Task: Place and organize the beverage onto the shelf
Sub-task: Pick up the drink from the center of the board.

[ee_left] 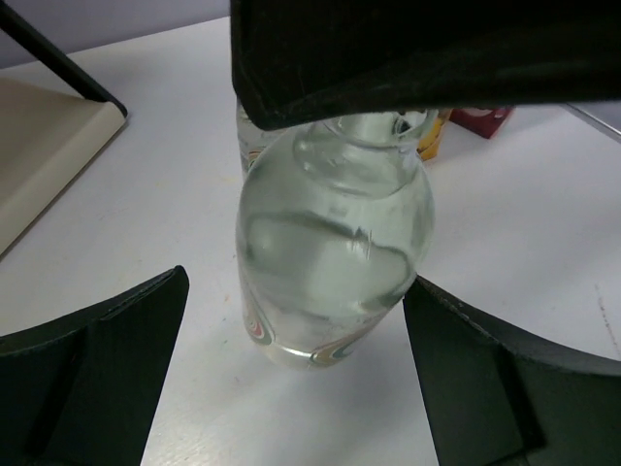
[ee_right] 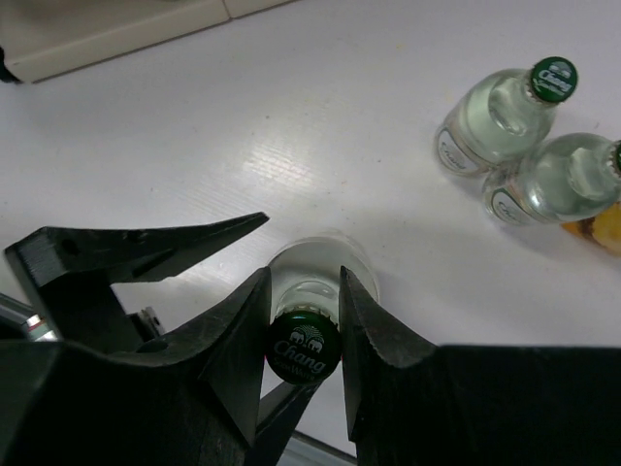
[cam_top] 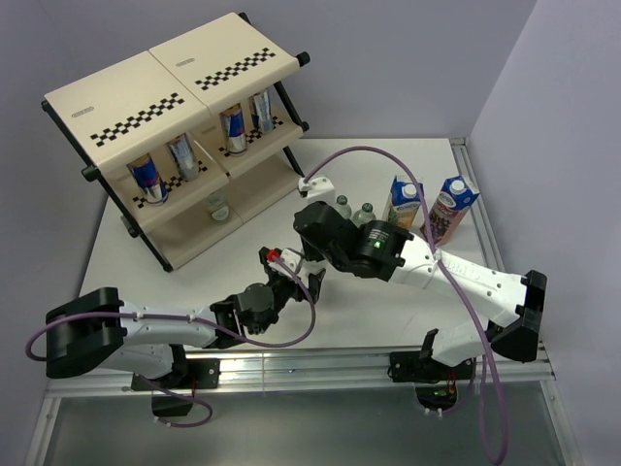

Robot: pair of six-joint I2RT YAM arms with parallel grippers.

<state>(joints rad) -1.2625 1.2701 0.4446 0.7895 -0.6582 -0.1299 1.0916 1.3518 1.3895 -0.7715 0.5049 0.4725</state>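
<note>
right pincer (ee_right: 303,289) clamped on the neck of a bottle (ee_right: 303,348) held up above the worktop (ee_right: 320,126), centre of the top view; left pincer (ee_left: 296,282) spread wide around its body. shelf (cam_top: 165,107) upper left.

White rectangular table (cam_top: 194,262), bearing:
- Three-tier rack of cream panels on a black tubular frame (cam_top: 126,97), far left corner.
  - Middle tier: four slim blue-silver-red cans (cam_top: 146,177), in two pairs.
  - Bottom tier: one small clear bottle (cam_top: 217,209).
- Far right of tabletop: pineapple-yellow carton (cam_top: 404,202) and grape-purple carton (cam_top: 449,207), upright, side by side.
- Just left of these: pair of clear green-capped bottles (ee_right: 500,115), close together.
- Above mid-table, not on it: single clear green-capped bottle (ee_left: 330,262), held in the air by the right gripper.
</note>
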